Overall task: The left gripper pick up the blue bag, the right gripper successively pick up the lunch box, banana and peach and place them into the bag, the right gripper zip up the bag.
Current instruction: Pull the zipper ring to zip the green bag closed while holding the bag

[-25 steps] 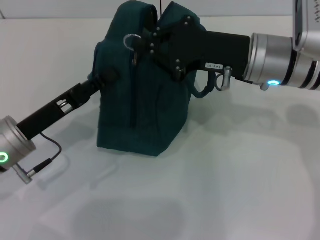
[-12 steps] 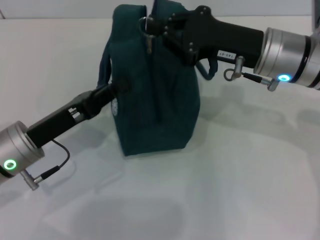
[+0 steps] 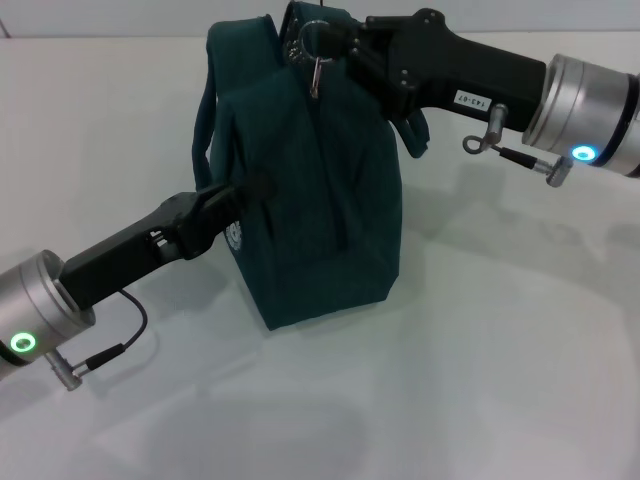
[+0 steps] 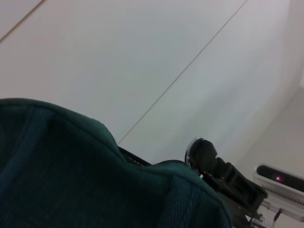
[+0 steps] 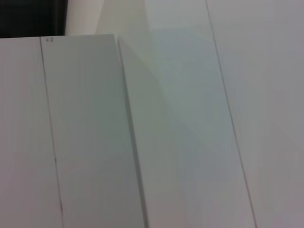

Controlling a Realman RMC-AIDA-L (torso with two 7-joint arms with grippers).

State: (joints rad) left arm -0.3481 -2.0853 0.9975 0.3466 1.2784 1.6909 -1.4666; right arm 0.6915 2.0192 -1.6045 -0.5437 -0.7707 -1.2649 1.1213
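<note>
The blue bag [image 3: 315, 190], which reads dark teal, stands upright on the white table [image 3: 480, 350], a little left of centre and toward the far side. Its top looks drawn together, and a metal ring with a small zipper pull [image 3: 315, 62] hangs at the top edge.

The left gripper [image 3: 240, 195] reaches in from the near left and presses against the bag's left side, about halfway up. Its fingers seem closed on a fold of the fabric there, though dark fingers against dark cloth make the hold hard to see.

The right gripper [image 3: 335, 45] comes in from the far right, its black body lying nearly level across the top of the bag, its tip at the ring and pull. Whether its fingers grip the pull cannot be told.

In the left wrist view the bag's cloth [image 4: 85, 175] fills the foreground, with the right gripper [image 4: 209, 161] and the ring beyond its top edge. The right wrist view shows only pale panels.
</note>
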